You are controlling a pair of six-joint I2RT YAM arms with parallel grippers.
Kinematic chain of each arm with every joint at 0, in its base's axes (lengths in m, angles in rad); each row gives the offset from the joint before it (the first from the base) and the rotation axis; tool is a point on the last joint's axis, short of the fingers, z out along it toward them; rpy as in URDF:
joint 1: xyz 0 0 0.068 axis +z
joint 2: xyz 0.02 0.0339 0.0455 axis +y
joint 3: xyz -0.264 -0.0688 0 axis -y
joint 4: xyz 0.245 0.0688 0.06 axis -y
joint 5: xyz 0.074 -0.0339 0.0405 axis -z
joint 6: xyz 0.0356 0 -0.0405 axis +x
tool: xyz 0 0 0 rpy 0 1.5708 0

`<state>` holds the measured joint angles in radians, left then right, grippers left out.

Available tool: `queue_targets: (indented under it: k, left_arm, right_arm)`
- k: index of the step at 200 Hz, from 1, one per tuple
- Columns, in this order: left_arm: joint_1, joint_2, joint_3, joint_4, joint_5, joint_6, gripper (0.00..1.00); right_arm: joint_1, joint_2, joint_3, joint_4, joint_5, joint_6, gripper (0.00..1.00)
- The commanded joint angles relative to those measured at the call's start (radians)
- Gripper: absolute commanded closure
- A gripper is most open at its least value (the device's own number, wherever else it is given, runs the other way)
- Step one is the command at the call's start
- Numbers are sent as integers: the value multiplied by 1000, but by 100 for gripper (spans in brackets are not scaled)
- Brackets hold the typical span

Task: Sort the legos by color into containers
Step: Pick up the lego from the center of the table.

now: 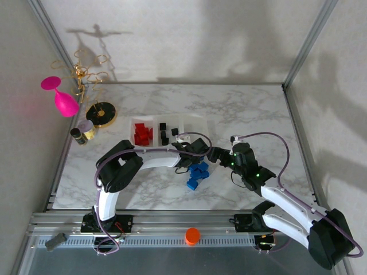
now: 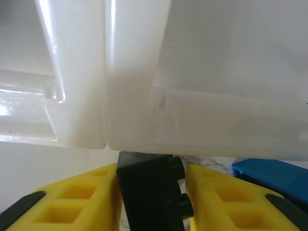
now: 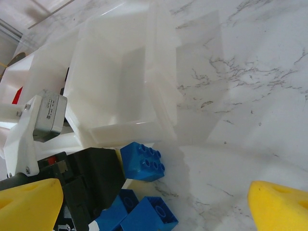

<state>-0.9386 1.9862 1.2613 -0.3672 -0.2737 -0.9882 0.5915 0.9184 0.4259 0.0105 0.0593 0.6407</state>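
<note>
The three joined containers (image 1: 184,122) stand at the table's back centre. Red legos (image 1: 141,134) lie in the left tray and black legos (image 1: 164,134) in the middle one. A pile of blue legos (image 1: 198,173) lies just in front. My left gripper (image 1: 194,150) sits low at the trays' front wall (image 2: 134,96), its yellow fingers (image 2: 91,197) shut on a black lego (image 2: 151,192) lying studs to the right. Beside it is a blue lego (image 2: 274,175). My right gripper (image 1: 221,154) stands wide open over the blue legos (image 3: 143,161), nothing between its fingers (image 3: 284,204).
A pink glass (image 1: 60,97), a gold rack (image 1: 83,71), a black-and-gold disc (image 1: 102,113) and a small jar (image 1: 86,129) crowd the back left. An orange cap (image 1: 192,235) rests on the near rail. Bare marble lies to the right (image 3: 250,96).
</note>
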Motion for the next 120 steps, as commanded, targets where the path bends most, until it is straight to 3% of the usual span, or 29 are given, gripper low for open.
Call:
queue_targets:
  k: [1, 20, 70, 120]
  left_arm:
    - [4, -15, -9, -20, -28, 6, 71]
    - [-4, -43, -14, -32, -28, 11, 75]
    - [-46, -168, -62, -74, -31, 17, 76]
    - [-31, -325, -67, -117, -75, 61, 76]
  right_arm:
    - [-2, 2, 15, 23, -6, -4, 1]
    - [-2, 1, 16, 23, -6, -4, 1]
    - [-2, 0, 67, -18, 17, -81, 1]
    - [-2, 50, 99, 4, -19, -99, 1]
